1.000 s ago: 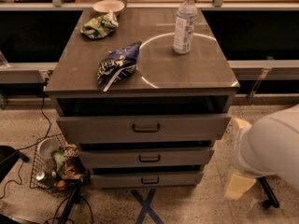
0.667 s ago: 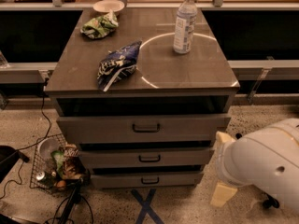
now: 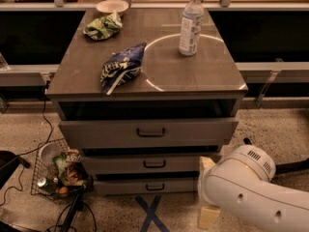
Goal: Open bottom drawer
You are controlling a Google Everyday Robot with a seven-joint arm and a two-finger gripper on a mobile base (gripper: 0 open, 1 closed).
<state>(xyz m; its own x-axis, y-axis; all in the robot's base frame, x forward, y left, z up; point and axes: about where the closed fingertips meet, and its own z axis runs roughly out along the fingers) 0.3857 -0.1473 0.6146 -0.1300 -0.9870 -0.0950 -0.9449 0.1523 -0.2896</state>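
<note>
The bottom drawer is the lowest, slimmest front of the grey-brown cabinet, closed, with a small dark handle at its centre. The middle drawer and the taller top drawer sit above it, each standing slightly proud of the cabinet. My gripper is at the lower right, just right of the bottom and middle drawer fronts. Its beige fingers show above and below the white arm, spread apart and holding nothing. It is apart from the handle.
On the cabinet top are a water bottle, a blue chip bag, a green bag and a bowl. A wire basket of rubbish and cables lie at the left. A blue tape cross marks the floor in front.
My arm and gripper have moved left, from the right edge of the view towards the right side of the lower drawers. The drawers have not moved.
</note>
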